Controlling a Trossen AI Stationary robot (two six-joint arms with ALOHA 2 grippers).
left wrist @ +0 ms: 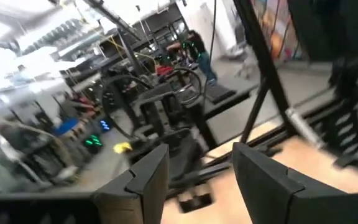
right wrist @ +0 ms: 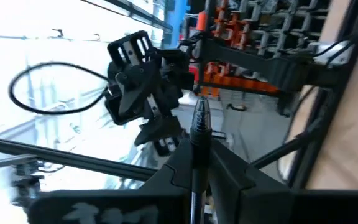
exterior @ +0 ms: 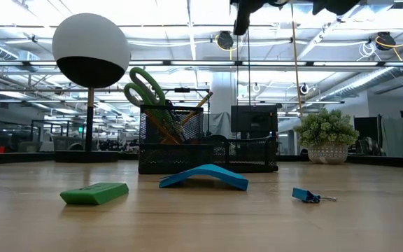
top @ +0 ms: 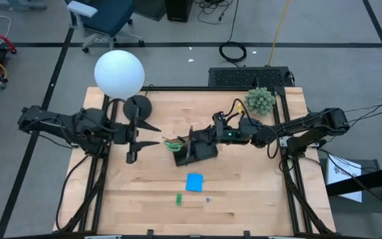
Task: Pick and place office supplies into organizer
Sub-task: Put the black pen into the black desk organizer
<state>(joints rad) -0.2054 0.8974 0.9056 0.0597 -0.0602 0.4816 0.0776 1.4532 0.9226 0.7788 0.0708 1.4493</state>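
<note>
A: So, where is your right end effector (right wrist: 197, 163)?

B: You have it over the organizer (top: 194, 150), near the middle of the desk (top: 244, 199). Its fingers are pressed together on a black pen (right wrist: 199, 134); your right wrist view shows the pen clamped between them with its tip sticking out past the fingers.

A: And your left end effector (top: 152, 135)?

B: It hangs above the desk to the left of the organizer, fingers spread, nothing between them. The round black lamp base (top: 137, 105) sits just behind it, with the white globe (top: 119, 72) over that.

A: What is already in the organizer?

B: In your low view, the green-handled scissors (exterior: 144, 91) stand handles up in the tall mesh compartment, with a pencil (exterior: 196, 106) leaning beside them.

A: What lies loose?

B: The blue note pad (top: 194, 182) is in front of the organizer, bowed upward. The green piece (top: 178, 198) lies nearer the front edge, and a small blue clip (exterior: 305, 195) is to its right. The fuzzy plant (top: 260, 100) sits at the back right.
</note>
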